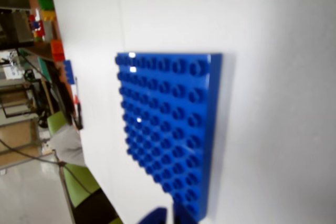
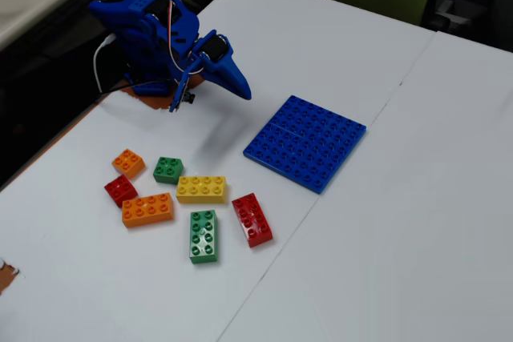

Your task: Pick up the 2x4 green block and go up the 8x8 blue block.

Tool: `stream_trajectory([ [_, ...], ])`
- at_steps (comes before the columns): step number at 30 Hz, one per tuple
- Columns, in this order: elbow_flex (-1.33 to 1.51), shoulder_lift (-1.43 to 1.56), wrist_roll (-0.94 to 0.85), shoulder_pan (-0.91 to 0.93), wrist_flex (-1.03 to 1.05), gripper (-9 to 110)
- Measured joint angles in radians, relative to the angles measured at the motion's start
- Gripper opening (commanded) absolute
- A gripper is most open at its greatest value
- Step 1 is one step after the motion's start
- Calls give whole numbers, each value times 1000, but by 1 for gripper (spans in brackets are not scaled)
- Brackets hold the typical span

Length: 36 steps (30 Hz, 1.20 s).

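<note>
The 2x4 green block (image 2: 203, 236) lies flat on the white table, at the front of a cluster of bricks in the fixed view. It is out of the wrist view. The 8x8 blue block (image 2: 305, 142) lies flat to the right of the cluster and fills the middle of the wrist view (image 1: 168, 124). My gripper (image 2: 240, 90) is on the folded blue arm at the back left. It hangs above the table, left of the plate and far from the green block. Its jaws look shut and hold nothing. Only a blue tip (image 1: 153, 216) shows in the wrist view.
Around the green block lie a yellow long brick (image 2: 201, 189), a red long brick (image 2: 252, 219), an orange long brick (image 2: 147, 209), a small square green brick (image 2: 168, 169), a small orange brick (image 2: 128, 162) and a small red brick (image 2: 120, 191). The table's left edge (image 2: 56, 146) is close.
</note>
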Motion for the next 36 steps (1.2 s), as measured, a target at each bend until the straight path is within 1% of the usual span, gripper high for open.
stream_trajectory([
  [4, 0, 0, 0, 0, 0, 0],
  [5, 0, 0, 0, 0, 0, 4],
  [6, 0, 0, 0, 0, 0, 5],
  [8, 0, 0, -2, -2, 0, 0],
  [17, 0, 0, -25, -8, 0, 0],
  [19, 0, 0, -123, -17, 3, 0],
  [22, 0, 0, -364, -23, 18, 0],
  [26, 0, 0, -808, -23, 64, 0],
  [28, 0, 0, -986, -29, 83, 0],
  [32, -67, -23, -1167, -23, 146, 0],
  [34, -176, -172, -1267, -2, 227, 0],
  [36, -353, -333, -1370, 31, 339, 0],
])
